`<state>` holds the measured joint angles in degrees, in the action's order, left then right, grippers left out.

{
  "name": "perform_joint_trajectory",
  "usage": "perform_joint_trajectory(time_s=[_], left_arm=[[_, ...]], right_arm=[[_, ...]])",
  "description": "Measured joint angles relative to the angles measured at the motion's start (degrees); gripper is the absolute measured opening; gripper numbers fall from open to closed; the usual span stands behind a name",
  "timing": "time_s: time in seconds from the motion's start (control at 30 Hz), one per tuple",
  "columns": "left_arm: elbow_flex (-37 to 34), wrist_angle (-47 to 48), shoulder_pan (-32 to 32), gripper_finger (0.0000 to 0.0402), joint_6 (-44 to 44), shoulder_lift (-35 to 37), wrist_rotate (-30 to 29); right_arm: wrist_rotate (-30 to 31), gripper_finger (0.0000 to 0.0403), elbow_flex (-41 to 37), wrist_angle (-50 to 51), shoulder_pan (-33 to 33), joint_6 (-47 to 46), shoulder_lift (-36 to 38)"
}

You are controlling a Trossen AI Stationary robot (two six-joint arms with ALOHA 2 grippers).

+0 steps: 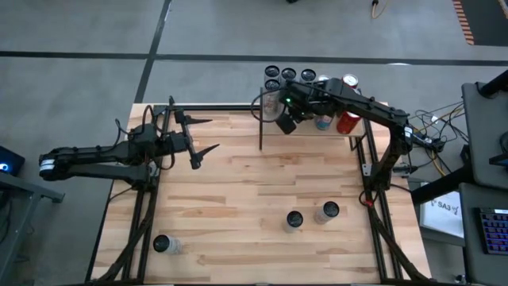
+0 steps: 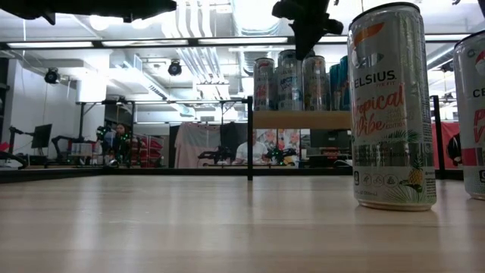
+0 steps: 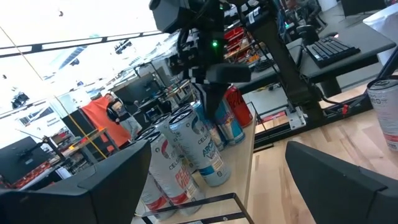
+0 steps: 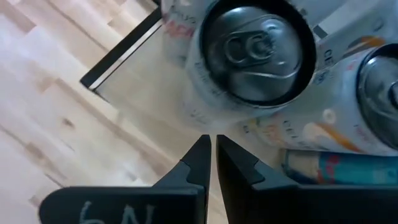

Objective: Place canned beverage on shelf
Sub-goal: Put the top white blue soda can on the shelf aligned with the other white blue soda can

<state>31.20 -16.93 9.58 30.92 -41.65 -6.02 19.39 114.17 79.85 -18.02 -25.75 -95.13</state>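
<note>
Nearest the low camera stands a tall white-and-silver aluminium beverage can (image 2: pixel 391 106) with printed fruit, upright on the pale plank tabletop (image 2: pixel 189 227), well apart from the small light-wood shelf with black posts (image 2: pixel 305 120). Several cans already crowd that shelf. The right gripper (image 4: pixel 213 149) hangs just above them, fingers pressed together, holding nothing. The left gripper (image 1: pixel 203 137) waits well apart from the shelf, fingers spread wide and empty. The can looks rigid yet thin-walled, smooth and slippery, probably heavy if full; a mid-body grasp across its width suits best.
</note>
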Motion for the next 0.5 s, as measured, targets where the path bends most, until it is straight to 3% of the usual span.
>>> perform_joint_trajectory(time_s=[0.5], left_arm=[[-0.02, 0.05, 0.00, 0.0356, -0.04, 0.00, -0.03]], right_arm=[[2.65, 0.0017, 0.02, -2.33, -2.16, 2.60, 0.00]])
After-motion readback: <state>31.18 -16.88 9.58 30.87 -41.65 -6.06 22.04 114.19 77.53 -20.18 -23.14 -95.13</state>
